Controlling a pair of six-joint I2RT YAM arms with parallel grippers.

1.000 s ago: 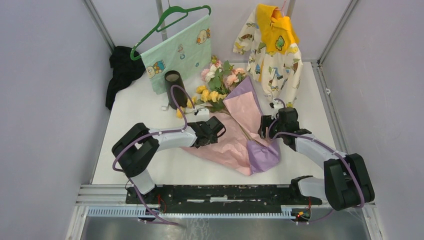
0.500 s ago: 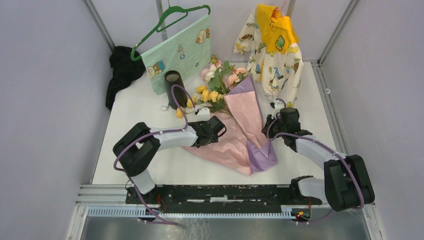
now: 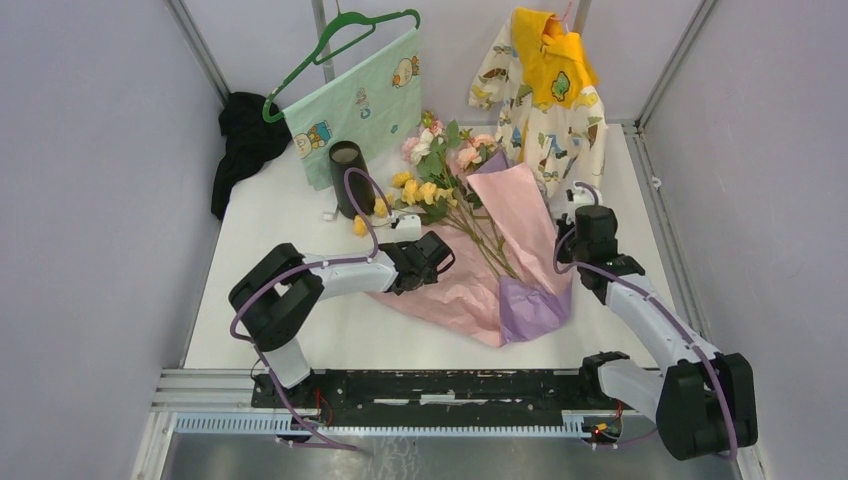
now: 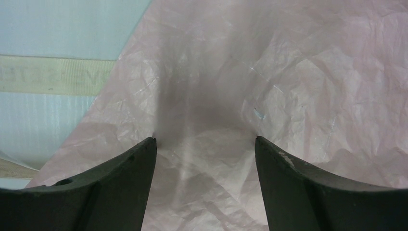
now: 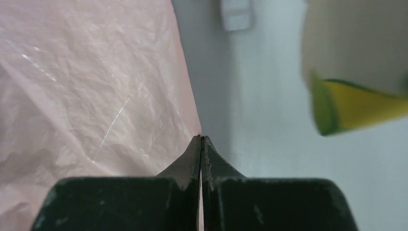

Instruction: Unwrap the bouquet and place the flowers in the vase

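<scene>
On the white worktop, pink crinkly wrapping paper lay open. Stems of the yellow, pink and cream roses lay on it, near the black cylindrical vase. Risk: the thin edge grip could slip or tear the paper, and dragged stems could tip the vase. Right hand was pressed together, pinching the paper's edge. Left hand was spread wide, low over the paper, holding nothing.

We see the right gripper with its two fingers pressed flat together, pinching the right edge of the crinkled pink paper. Beyond that edge we note the white table and a blurred cream, yellow and green garment.
</scene>
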